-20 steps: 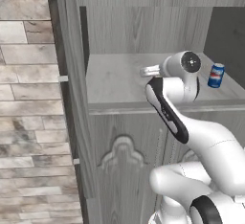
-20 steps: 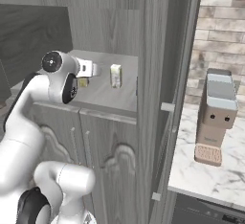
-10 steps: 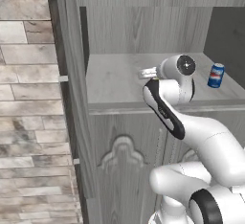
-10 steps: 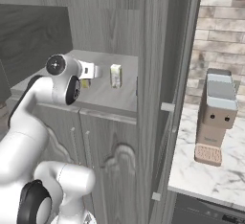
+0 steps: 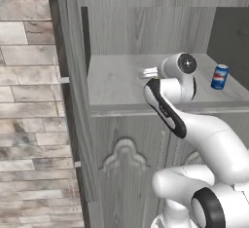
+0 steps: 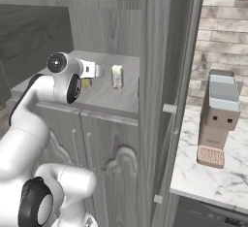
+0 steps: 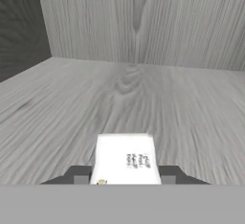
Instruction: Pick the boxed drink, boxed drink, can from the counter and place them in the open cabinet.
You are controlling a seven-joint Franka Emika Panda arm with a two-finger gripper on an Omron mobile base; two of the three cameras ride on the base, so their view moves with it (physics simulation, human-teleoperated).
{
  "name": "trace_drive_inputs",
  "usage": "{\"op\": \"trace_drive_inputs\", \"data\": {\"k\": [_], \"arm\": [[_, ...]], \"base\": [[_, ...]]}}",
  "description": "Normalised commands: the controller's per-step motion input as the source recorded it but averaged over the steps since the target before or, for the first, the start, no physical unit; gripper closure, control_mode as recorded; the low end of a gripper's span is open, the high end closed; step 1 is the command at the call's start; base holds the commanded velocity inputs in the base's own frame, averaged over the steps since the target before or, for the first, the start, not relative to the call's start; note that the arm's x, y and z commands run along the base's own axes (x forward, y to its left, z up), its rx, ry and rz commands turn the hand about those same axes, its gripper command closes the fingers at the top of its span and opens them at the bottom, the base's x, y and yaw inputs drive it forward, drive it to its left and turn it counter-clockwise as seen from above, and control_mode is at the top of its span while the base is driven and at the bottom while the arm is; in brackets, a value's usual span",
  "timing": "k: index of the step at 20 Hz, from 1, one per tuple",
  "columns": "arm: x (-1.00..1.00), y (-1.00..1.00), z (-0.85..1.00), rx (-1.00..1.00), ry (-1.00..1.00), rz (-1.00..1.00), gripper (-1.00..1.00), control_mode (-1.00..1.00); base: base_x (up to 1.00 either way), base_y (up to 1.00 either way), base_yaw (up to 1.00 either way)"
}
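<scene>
The end effector pinches a boxed drink above the open cabinet shelf; the can stands right of it; another boxed drink stands nearby.

The left base view looks from behind the arm's left side, forward and slightly down into the open cabinet, close to its shelf, with the can at the right. The right base view faces the same shelf from the arm's right side, taking in a carton and the marble bench beyond the cabinet's side wall. The hand view sits low inside the niche, looking along the shelf to the back wall.
</scene>
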Motion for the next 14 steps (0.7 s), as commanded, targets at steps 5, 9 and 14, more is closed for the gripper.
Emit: {"op": "trace_drive_inputs", "data": {"k": [5, 9, 14], "arm": [[0.00, 0.01, -0.05, 0.00, 0.03, 0.00, -1.00, -1.00], [-0.01, 0.00, -0.03, 0.00, 0.00, 0.00, -1.00, -1.00], [0.00, 0.00, 0.00, 0.00, 0.00, 0.00, -1.00, -1.00]], "base": [[0.00, 0.00, 0.00], [0.00, 0.00, 0.00], [0.00, 0.00, 0.00]]}}
